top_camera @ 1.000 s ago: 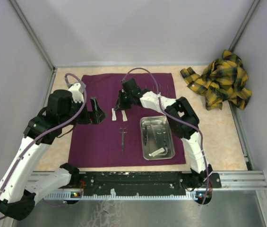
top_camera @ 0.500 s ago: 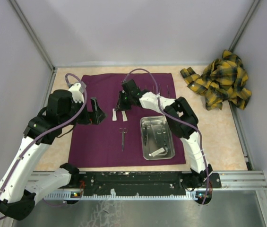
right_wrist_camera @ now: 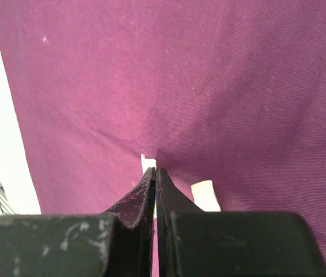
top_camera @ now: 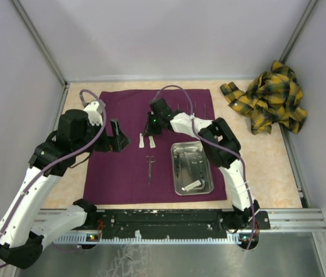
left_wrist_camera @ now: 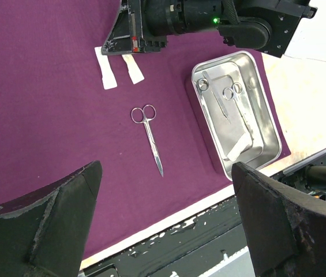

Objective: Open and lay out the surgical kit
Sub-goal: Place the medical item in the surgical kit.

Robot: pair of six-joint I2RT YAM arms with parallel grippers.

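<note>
The purple cloth (top_camera: 122,167) of the surgical kit lay spread flat at the centre of the top view, covering most of the worktop (top_camera: 255,156). The steel tray (left_wrist_camera: 261,124) stood on the lower right part of the cloth and held several thin metal instruments and one white piece. The scissors (left_wrist_camera: 148,133) lay on the cloth just left of the tray, apart from it, points toward the bottom of the frame. Two white pieces (left_wrist_camera: 106,72) (left_wrist_camera: 132,68) lay side by side above the scissors.

The worktop was a beige, stone-patterned surface. A metal rail (top_camera: 168,218) ran along its lower edge, and pale grey walls (top_camera: 174,34) closed the other three sides. A crumpled yellow-and-black plaid cloth (top_camera: 269,98) lay at the upper right, well apart from the kit.

The right claw (right_wrist_camera: 156,173) was closed, fingers pressed together with no gap. Its tips were down at the cloth, at the upper ends of the white pieces. Whether a piece was pinched cannot be told.

The left claw (left_wrist_camera: 165,170) hung above the left part of the cloth with its fingers spread wide. It held nothing and touched nothing.
</note>
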